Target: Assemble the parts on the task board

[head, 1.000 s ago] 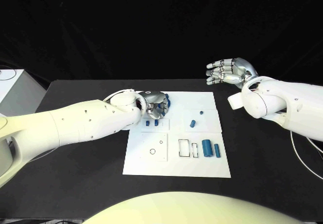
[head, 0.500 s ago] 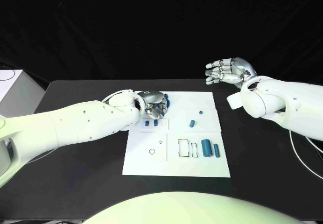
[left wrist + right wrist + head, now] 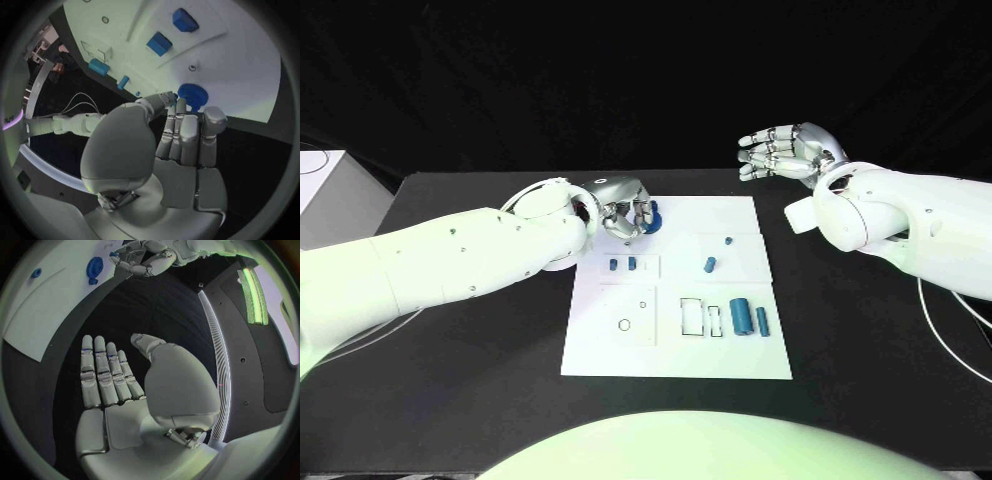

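The white task board (image 3: 733, 350) lies in the middle of the black table. A round blue disc (image 3: 652, 215) (image 3: 192, 95) (image 3: 95, 267) rests on its far left corner. My left hand (image 3: 620, 207) (image 3: 181, 135) (image 3: 140, 259) hovers just beside the disc, fingers stretched toward it and holding nothing. Two small blue parts (image 3: 622, 264) and a blue peg (image 3: 711, 265) lie mid-board. Two blue cylinders (image 3: 750, 318) lie at the right. My right hand (image 3: 788, 152) (image 3: 106, 375) is raised beyond the board's far right corner, fingers spread, empty.
Black outlines of slots (image 3: 694, 316) and a small ring (image 3: 626, 324) mark the board's near half. A tiny blue part (image 3: 728, 240) sits near the far right. A white box (image 3: 329, 190) stands at the table's left edge.
My left hand has drawn back to the far left off the blue disc, which now shows more fully on the board. The right hand has hardly moved.
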`<control>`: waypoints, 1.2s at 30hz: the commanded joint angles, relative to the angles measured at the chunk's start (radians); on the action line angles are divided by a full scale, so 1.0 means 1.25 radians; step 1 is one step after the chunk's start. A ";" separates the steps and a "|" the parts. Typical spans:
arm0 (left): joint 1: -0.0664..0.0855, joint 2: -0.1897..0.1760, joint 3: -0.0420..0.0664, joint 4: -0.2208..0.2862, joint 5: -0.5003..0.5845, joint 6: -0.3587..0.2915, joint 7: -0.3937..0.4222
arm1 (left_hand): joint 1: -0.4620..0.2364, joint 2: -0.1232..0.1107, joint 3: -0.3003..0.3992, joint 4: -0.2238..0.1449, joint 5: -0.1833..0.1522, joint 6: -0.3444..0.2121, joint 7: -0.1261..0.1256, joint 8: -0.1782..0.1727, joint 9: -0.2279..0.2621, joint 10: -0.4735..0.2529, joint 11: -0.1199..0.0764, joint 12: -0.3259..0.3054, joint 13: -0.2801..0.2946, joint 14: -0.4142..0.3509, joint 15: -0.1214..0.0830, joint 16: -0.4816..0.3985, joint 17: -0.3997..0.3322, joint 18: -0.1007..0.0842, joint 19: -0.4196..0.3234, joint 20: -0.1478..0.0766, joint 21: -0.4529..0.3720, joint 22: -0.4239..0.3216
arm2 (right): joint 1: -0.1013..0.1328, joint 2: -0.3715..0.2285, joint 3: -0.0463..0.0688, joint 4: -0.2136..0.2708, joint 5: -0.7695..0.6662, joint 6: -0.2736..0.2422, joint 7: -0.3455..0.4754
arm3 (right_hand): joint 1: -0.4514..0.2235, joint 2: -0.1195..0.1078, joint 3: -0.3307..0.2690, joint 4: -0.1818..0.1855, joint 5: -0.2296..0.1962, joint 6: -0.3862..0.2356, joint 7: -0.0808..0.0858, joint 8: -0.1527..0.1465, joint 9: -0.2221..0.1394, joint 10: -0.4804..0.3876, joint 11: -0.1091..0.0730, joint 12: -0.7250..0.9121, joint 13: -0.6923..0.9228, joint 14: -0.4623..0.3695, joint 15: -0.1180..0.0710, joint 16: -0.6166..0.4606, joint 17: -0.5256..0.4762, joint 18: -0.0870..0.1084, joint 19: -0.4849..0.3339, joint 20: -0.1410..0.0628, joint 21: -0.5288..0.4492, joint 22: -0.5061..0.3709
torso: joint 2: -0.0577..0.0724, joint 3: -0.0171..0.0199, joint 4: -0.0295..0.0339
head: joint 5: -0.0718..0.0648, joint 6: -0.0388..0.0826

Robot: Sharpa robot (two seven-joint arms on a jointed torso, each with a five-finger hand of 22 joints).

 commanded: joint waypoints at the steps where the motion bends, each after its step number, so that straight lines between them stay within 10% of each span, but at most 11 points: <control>1: 0.006 -0.011 0.006 0.017 0.042 0.009 -0.012 | -0.009 0.000 0.002 0.002 -0.001 0.005 0.000 -0.003 0.000 0.006 -0.002 -0.006 -0.001 0.004 0.001 0.003 0.001 -0.012 0.005 -0.002 0.002 0.001 | 0.000 0.000 0.000 0.000 -0.001 0.004 0.003 | 0.001 0.006 0.002 -0.004 0.000 0.006 0.051 -0.003 -0.001 0.005 0.002 0.003 -0.001 0.005 -0.002 -0.003 -0.001 0.005 0.004 0.002 0.001 -0.001 | -0.001 0.0002 0.0022 | 0.001 0.000; 13: 0.019 -0.051 0.011 0.049 0.026 0.064 -0.029 | -0.010 -0.002 0.004 0.000 -0.001 0.005 0.002 -0.007 0.000 0.009 -0.001 -0.013 -0.002 0.000 0.002 -0.002 -0.010 -0.012 0.004 -0.002 0.000 -0.001 | 0.000 -0.004 0.000 0.000 -0.004 0.004 0.004 | 0.001 0.006 0.002 -0.004 0.000 0.006 0.051 -0.003 -0.001 0.005 0.002 0.003 -0.002 0.005 -0.002 -0.003 -0.001 0.004 0.004 0.002 0.001 -0.002 | -0.002 -0.0001 0.0040 | 0.007 0.005; 36: -0.001 -0.056 -0.008 0.039 -0.029 0.050 -0.034 | -0.008 -0.005 0.006 -0.004 0.000 0.012 0.001 -0.010 0.000 0.020 -0.002 -0.020 -0.001 0.001 0.002 -0.003 -0.011 -0.013 0.009 -0.002 0.002 0.004 | -0.004 -0.006 0.000 0.000 -0.030 0.002 0.009 | 0.000 0.005 0.001 -0.004 0.000 0.005 0.051 -0.004 -0.001 0.004 0.002 0.002 -0.003 0.004 -0.002 -0.004 -0.002 0.004 0.003 0.002 0.001 -0.004 | -0.002 -0.0006 0.0062 | 0.013 0.009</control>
